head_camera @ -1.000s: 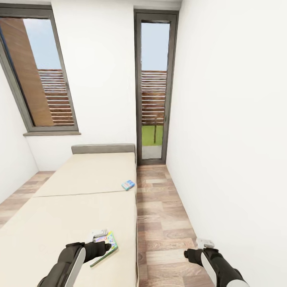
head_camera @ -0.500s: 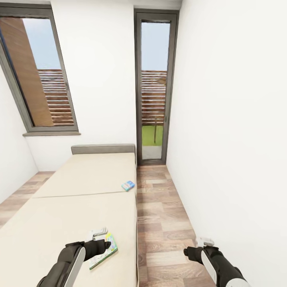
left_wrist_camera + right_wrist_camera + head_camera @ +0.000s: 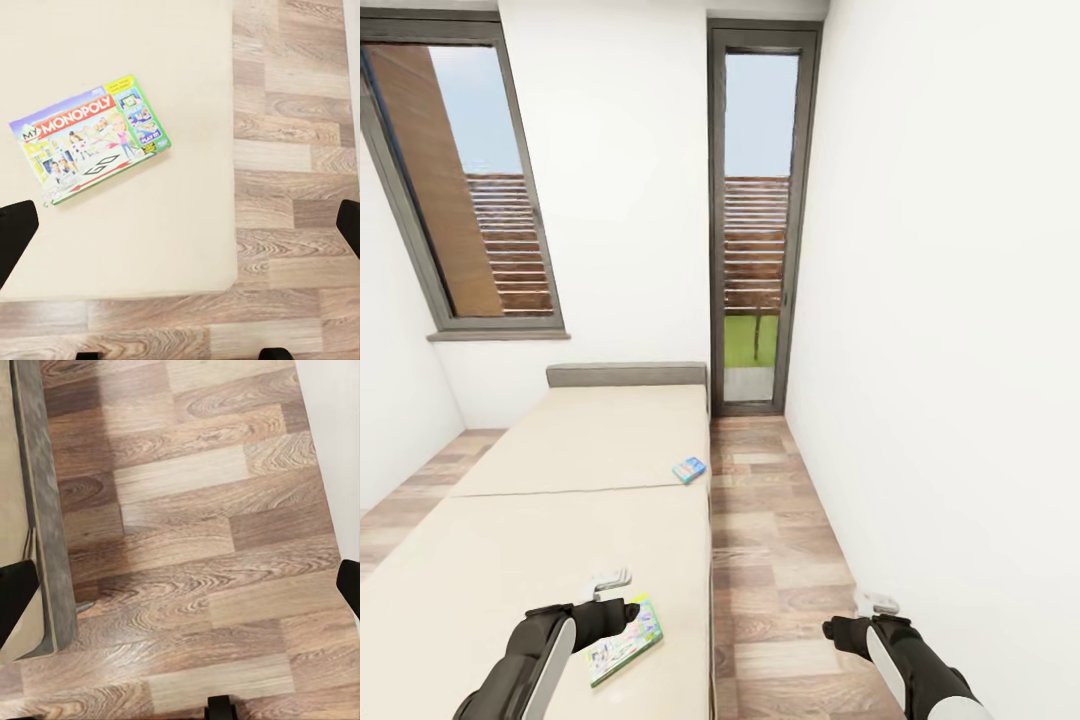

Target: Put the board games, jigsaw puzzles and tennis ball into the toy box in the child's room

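- Two board games counted on the bed point(image 3: 560, 450): a Monopoly box point(image 3: 623, 640) with a yellow, green and pink cover, and a smaller blue box point(image 3: 688, 468).
- Two grippers counted, both empty. Left gripper point(image 3: 610, 582) hung over the near end of the mattress with fingers point(image 3: 15, 240) spread wide; right gripper point(image 3: 875, 604) hung over the floor point(image 3: 770, 520), likewise spread wide, nothing between the tips.
- Lay flat, cover up, just beside the left gripper: the Monopoly box point(image 3: 90, 139), close to the bed's right edge, untouched, and nearer one finger than the other through the left wrist camera.
- Rested well apart from both grippers: the blue box, farther up the bed at the same right edge.
- Pictured beneath: one plain cream mattress on a grey frame, one grey headboard point(image 3: 625, 374) against the far wall.
- Seen around it: wood-plank floor, white walls, one dark-framed window point(image 3: 470, 200) on the left and one tall dark-framed glass door point(image 3: 755, 220) beyond the bed.
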Robot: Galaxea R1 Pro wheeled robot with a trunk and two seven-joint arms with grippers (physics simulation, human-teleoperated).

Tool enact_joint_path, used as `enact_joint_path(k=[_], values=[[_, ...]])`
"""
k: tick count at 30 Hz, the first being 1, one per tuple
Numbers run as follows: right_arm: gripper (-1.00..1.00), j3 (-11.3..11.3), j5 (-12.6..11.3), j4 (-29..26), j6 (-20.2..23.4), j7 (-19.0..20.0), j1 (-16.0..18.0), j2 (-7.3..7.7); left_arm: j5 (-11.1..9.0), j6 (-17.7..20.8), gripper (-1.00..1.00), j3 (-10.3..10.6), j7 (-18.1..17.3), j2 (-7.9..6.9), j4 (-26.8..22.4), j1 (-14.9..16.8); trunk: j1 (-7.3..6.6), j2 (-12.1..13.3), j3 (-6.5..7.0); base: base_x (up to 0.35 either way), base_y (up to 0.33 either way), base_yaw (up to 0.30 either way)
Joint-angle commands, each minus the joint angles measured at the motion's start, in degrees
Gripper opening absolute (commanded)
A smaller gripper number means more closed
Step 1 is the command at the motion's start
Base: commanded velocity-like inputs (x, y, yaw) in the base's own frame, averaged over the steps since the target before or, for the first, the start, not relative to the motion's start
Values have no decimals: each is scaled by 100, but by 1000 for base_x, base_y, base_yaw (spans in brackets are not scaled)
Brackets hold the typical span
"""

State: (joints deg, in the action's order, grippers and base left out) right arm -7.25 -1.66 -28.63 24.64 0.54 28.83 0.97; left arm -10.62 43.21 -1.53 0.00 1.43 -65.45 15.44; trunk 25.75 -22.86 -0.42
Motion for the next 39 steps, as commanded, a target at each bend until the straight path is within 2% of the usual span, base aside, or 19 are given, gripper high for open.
enact_joint_path(k=[1,17,39], values=[[100,-17,-18,-11,29,6,-1,1,-28,30,100,-15,0,6,-3,3,3,-6,-4,37,2,202],[100,-22,-12,-11,-13,25,-9,0,-28,30,100,-15,0,-3,-3,3,3,-6,-4,151,0,45],[100,-18,6,-2,-29,23,-9,-5,-33,28,100,-19,0,-11,-3,3,3,-6,34,111,0,-53]])
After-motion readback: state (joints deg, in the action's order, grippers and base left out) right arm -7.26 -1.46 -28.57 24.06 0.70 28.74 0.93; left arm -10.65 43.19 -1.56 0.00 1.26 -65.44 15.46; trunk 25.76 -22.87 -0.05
